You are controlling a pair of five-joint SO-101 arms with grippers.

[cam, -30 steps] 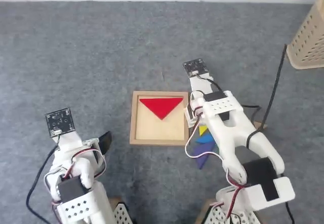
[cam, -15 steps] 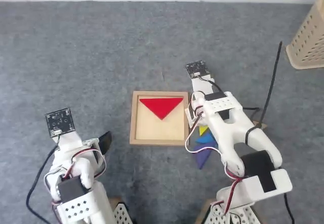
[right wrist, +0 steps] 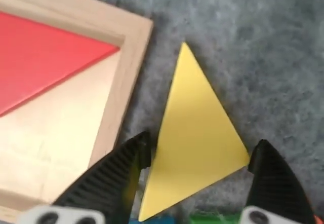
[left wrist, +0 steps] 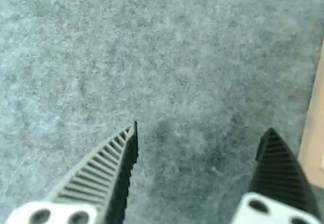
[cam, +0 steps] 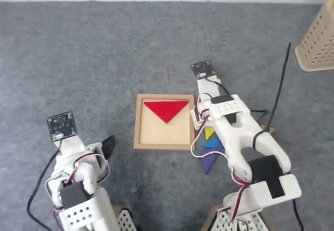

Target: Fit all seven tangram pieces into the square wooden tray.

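Note:
The square wooden tray (cam: pixel 139 133) lies mid-table with a red triangle (cam: pixel 166 109) set in its far half. Just right of the tray, partly under the right arm, a yellow piece (cam: pixel 210 134), a blue piece (cam: pixel 213 143) and a purple piece (cam: pixel 209 162) lie on the carpet. In the right wrist view the yellow triangle (right wrist: pixel 195 133) lies flat beside the tray's rim (right wrist: pixel 126 87), and my right gripper (right wrist: pixel 200 155) stands open with one finger on each side of it. My left gripper (left wrist: pixel 200 143) is open over bare carpet left of the tray.
Grey carpet covers the table. A perforated beige basket (cam: pixel 319 40) stands at the far right edge. A black cable (cam: pixel 279 92) runs along the right arm. The tray's edge (left wrist: pixel 315 127) shows beside my left gripper.
The right arm has shifted slightly, its upper arm nudging left. The pieces, the tray and the left arm have not moved.

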